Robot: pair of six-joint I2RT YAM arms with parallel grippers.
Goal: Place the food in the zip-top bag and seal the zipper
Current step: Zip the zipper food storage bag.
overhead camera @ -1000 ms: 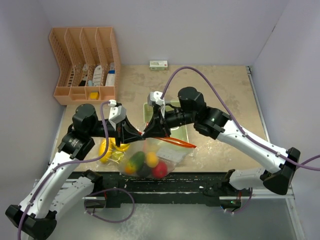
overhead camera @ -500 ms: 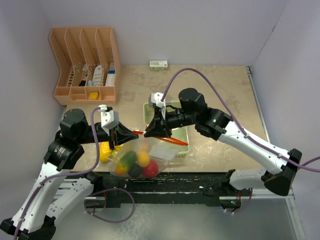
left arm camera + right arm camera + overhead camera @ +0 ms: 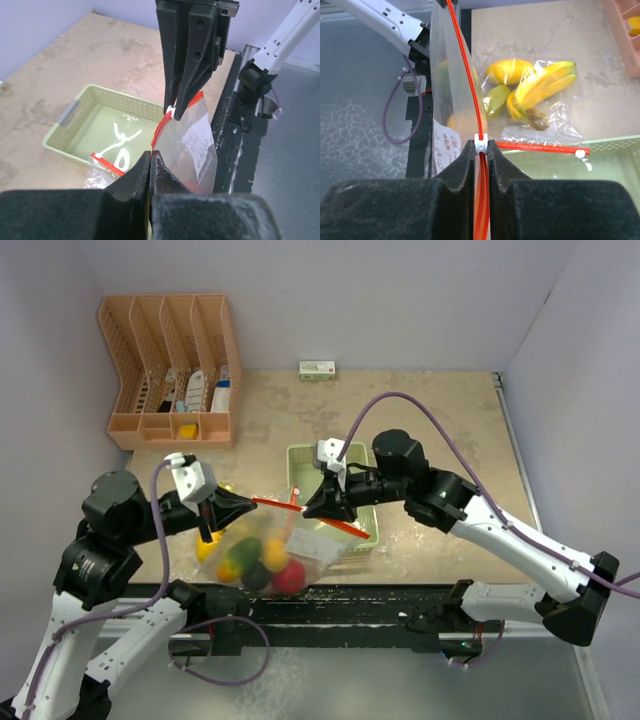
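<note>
Above the table's (image 3: pixel 440 410) near edge, seen from the top camera, the zip-top bag (image 3: pixel 310 545) hangs between the two arms. Toy fruit (image 3: pixel 265 562) is bunched at its bottom, a red apple (image 3: pixel 290 577) and a green-red mango (image 3: pixel 237 560) among it. The left gripper (image 3: pixel 247 502) is pinched on the bag's left top corner. The right gripper (image 3: pixel 306 508) is clamped on the zipper (image 3: pixel 275 502), which runs taut from one to the other. A pale green tray (image 3: pixel 298 455) sits just behind the bag, and bananas (image 3: pixel 208 545) lie on the table to its left.

From the left wrist, the left gripper's (image 3: pixel 151 159) fingers are pressed together on the bag's (image 3: pixel 192 150) corner, where the zipper (image 3: pixel 159 129) ends. The strip rises to the right gripper (image 3: pixel 174 111), which comes down from above with its tips closed on a small white slider (image 3: pixel 171 108). The tray (image 3: pixel 127 97) lies beyond.

From the right wrist, the right gripper (image 3: pixel 480 150) squeezes the slider (image 3: pixel 480 143) between its pads, and the zipper (image 3: pixel 462 55) runs straight away along the mouth of the hanging bag (image 3: pixel 442 100). On the table beside the tray (image 3: pixel 615 145), a second clear bag (image 3: pixel 555 127) holds the bananas (image 3: pixel 547 82) and a yellow mango (image 3: pixel 510 70).
</note>
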